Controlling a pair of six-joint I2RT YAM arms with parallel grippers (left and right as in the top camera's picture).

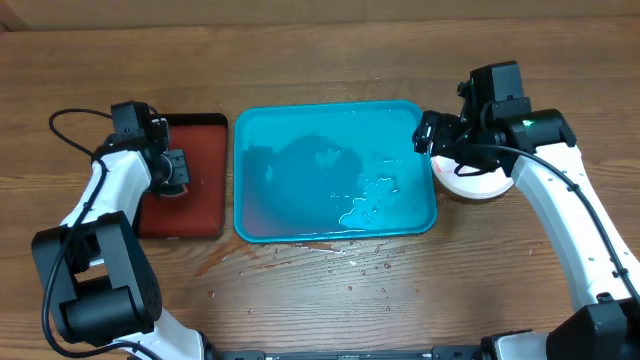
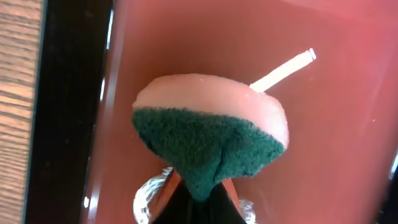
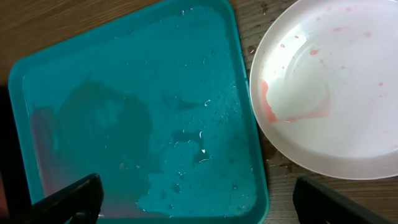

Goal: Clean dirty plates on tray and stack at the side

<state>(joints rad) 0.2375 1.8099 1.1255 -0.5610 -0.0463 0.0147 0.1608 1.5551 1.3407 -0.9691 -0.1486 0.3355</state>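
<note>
Though the tray [image 1: 290, 200] is bare, nothing is stacked; the white plate [image 3: 336, 87] lies just right of it, pink-smeared. My right gripper [image 3: 196, 186] hangs spread; my left gripper [image 2: 199, 199], left of the tray, pinches the sponge [image 2: 208, 130]. That plate likely needs 1 more wipe.

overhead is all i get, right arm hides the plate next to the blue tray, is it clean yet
observer: no, the right wrist view shows pink-red smears on the white plate.
operator: right gripper holding it?
observer: no, the right gripper is open with nothing between its fingers.
operator: and the left one?
observer: the left gripper is shut on a sponge, pinched at its green scouring side, above the dark red tray.
</note>
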